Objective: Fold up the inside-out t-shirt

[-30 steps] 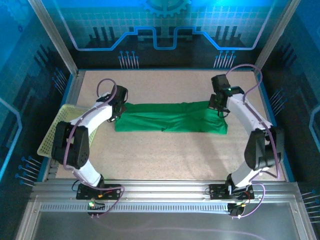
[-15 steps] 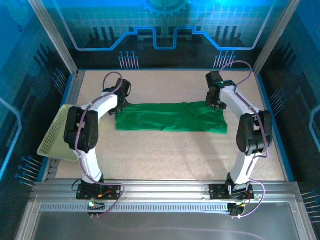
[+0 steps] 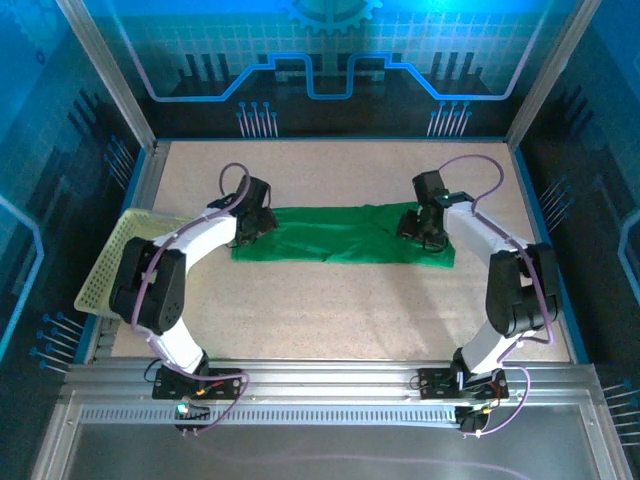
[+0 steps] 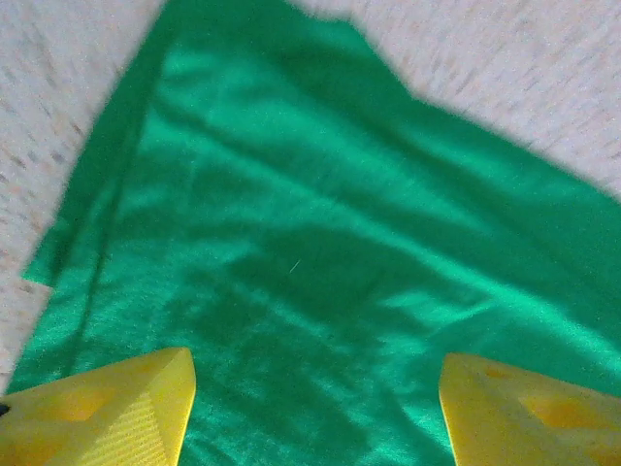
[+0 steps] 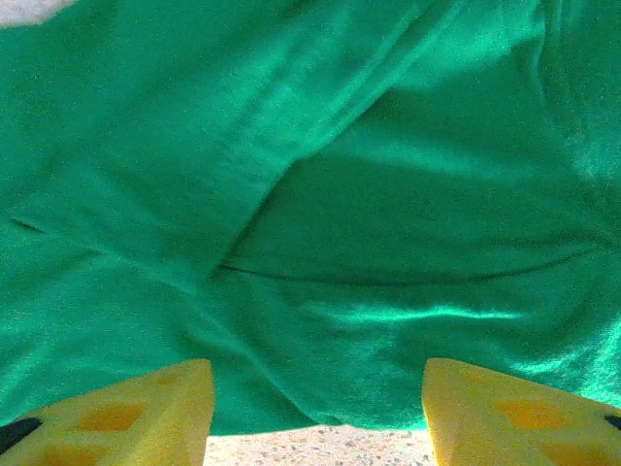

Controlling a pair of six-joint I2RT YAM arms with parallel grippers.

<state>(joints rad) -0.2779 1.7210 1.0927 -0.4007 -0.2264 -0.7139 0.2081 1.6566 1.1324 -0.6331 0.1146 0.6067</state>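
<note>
top external view: your left arm has moved inward from the shirt's left end and your right arm has come in from its far edge within the last second, so your left pincer [image 3: 255, 218] now sits over the left end of the t-shirt [image 3: 340, 235] and your right pincer [image 3: 418, 224] over the right end. the shirt itself has hardly shifted. it lies as a long band across the middle of the worktop [image 3: 340, 310], well apart from the basket [image 3: 105, 270] at the left edge. i judge this as lining up for the next fold, with nothing gripped yet.

left wrist view shows the yellow fingers [image 4: 116, 408] spread wide with cloth under the gap, so that pincer is released. right wrist view shows the same: fingers [image 5: 146, 408] apart, holding nothing, with the shirt's near edge just ahead of them.

the fabric is bright green, soft and faintly glossy, with shallow creases. a layered flap with a stitched edge runs slantwise in the right wrist view. the worktop is pale, speckled and grainy. the basket is pale yellow-green plastic with rows of holes.
</note>
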